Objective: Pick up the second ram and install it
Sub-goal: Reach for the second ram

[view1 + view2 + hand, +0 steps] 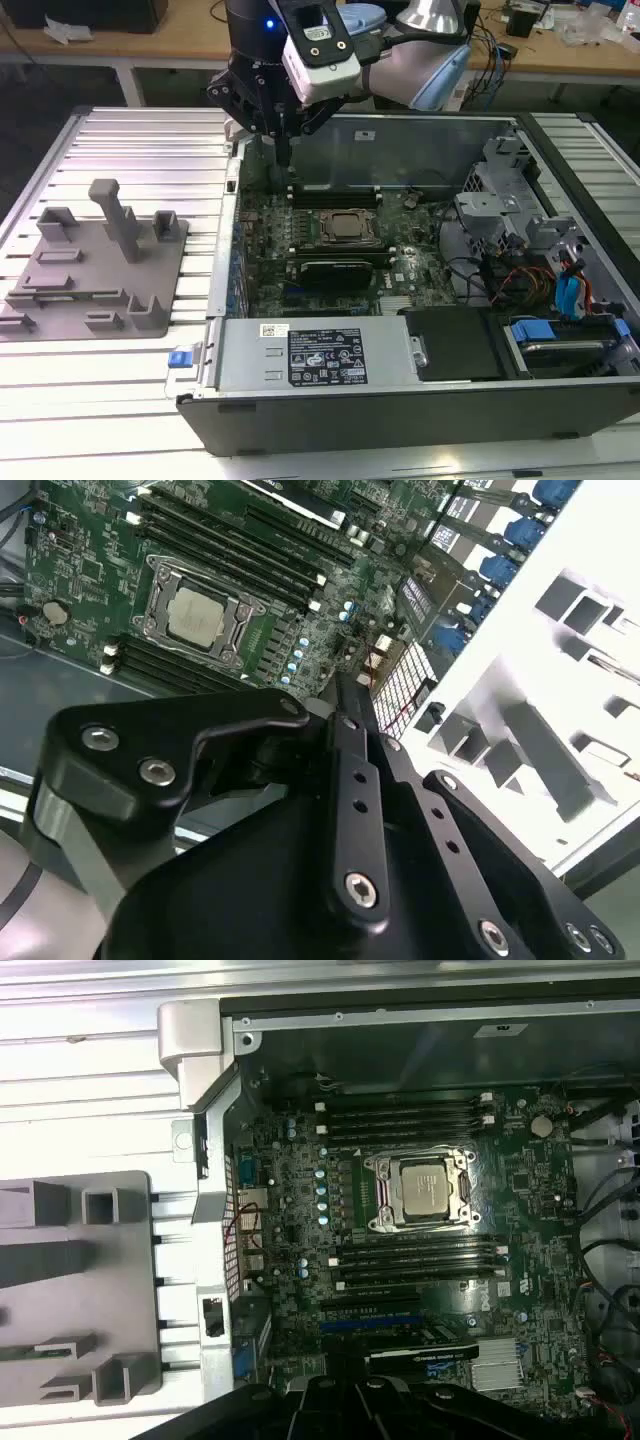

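My gripper (284,160) hangs low over the far corner of the green motherboard (300,240), on the exterior view's left, inside the open computer case. Its black fingers (345,740) stand together, shut, and nothing shows between them. Long dark memory slots (405,1118) run along one side of the silver processor (425,1188), and more memory slots (418,1260) run along the other side. The second ram, a thin dark green stick, lies in a long holder of the grey fixture. The gripper's tip is close to the end of the far slot row (335,196).
A grey holder fixture (95,260) with posts and pockets lies on the ribbed table at the exterior view's left. The case wall (225,250) stands between the fixture and the board. A black expansion card (345,268), a power supply (315,352) and drive bays with cables (540,260) crowd the case.
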Controlling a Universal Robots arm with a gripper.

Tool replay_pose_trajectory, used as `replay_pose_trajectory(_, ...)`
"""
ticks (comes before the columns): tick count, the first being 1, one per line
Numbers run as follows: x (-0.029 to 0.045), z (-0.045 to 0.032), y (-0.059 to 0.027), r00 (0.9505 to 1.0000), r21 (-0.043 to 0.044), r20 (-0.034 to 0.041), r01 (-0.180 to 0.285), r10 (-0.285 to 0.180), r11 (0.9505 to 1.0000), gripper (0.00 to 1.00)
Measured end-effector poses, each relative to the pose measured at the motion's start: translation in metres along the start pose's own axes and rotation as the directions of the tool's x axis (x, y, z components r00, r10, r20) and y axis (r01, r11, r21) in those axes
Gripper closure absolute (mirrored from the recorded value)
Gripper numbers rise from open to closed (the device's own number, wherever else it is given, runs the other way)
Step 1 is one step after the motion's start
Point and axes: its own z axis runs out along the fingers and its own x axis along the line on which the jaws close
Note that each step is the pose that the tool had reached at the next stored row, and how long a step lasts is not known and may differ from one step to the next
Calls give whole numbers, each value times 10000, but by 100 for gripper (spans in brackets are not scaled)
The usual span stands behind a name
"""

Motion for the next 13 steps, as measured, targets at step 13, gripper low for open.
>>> replay_pose_trajectory(13,134,-3,-8,10000,0,0,-1,1,10000,92)
